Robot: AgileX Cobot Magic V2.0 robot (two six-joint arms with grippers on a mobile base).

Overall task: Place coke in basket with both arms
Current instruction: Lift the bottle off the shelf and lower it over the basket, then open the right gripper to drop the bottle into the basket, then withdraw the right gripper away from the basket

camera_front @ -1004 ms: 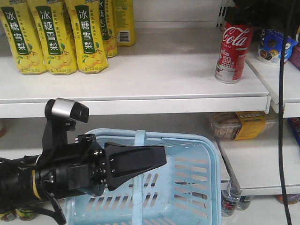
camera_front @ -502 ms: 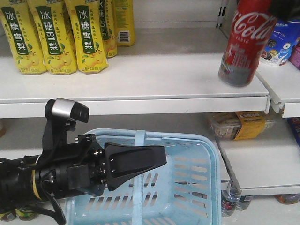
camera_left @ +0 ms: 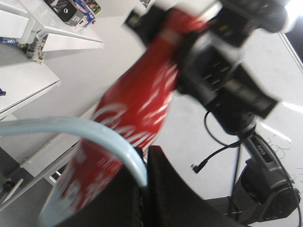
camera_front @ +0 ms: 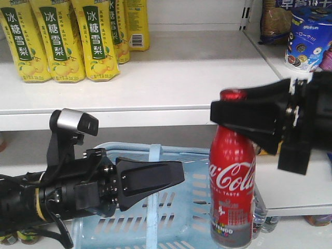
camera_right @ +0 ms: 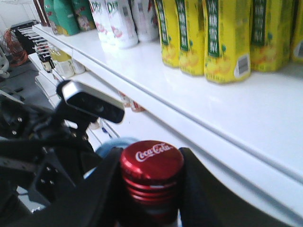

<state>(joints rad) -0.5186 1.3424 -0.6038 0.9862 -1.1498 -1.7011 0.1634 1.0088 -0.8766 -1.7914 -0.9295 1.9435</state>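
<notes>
The coke (camera_front: 232, 176), a slim red bottle, hangs upright by its neck in my right gripper (camera_front: 213, 112), whose jaws are shut just under the red cap (camera_right: 151, 163). It covers the right side of the light blue basket (camera_front: 205, 155); I cannot tell whether its base is inside the rim. My left gripper (camera_front: 181, 176) is shut on the basket's blue handle (camera_left: 113, 137), and the left wrist view shows the handle pinched between its jaws. There the coke (camera_left: 137, 104) is blurred just beyond the handle, with the right gripper (camera_left: 189, 42) on its neck.
Yellow pear-drink bottles (camera_front: 57, 41) stand on the white upper shelf (camera_front: 171, 83). Snack cups (camera_front: 306, 39) sit on the shelf at upper right. A lower shelf (camera_front: 290, 192) lies behind the coke, with bottles (camera_front: 261, 218) beneath it.
The coke left the upper shelf and came down and toward the camera beside the basket, carried by the right gripper. The left arm and basket have not moved.
</notes>
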